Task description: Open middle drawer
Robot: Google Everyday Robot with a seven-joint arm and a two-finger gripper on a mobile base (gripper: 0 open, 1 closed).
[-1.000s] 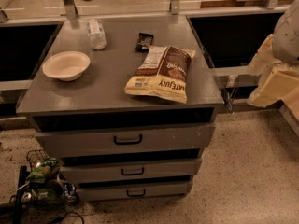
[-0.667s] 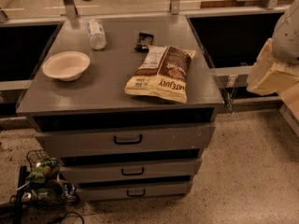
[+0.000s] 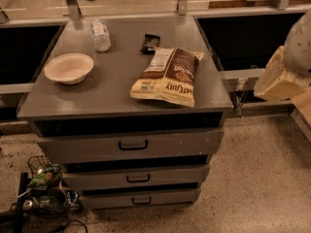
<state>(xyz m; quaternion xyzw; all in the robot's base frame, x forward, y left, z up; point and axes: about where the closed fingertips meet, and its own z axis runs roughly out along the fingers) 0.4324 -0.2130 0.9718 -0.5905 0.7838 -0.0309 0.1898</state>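
Observation:
The middle drawer (image 3: 138,177) is a grey, low front panel with a small black pull handle (image 3: 138,179). It sits shut between the top drawer (image 3: 129,145) and the bottom drawer (image 3: 141,199) of a grey cabinet. My gripper (image 3: 278,79) shows as a cream-coloured block at the right edge of the camera view. It hangs off the cabinet's right side higher than the tabletop, well above and to the right of the middle drawer and touching nothing.
On the cabinet top (image 3: 112,89) lie a white bowl (image 3: 69,68), a clear bottle (image 3: 101,35), a dark snack bar (image 3: 149,42) and a chip bag (image 3: 167,75). A wire basket with clutter (image 3: 43,188) sits on the floor at the lower left.
The cream gripper part at the right has closed and barely moved. The drawers and the things on the cabinet top have not moved.

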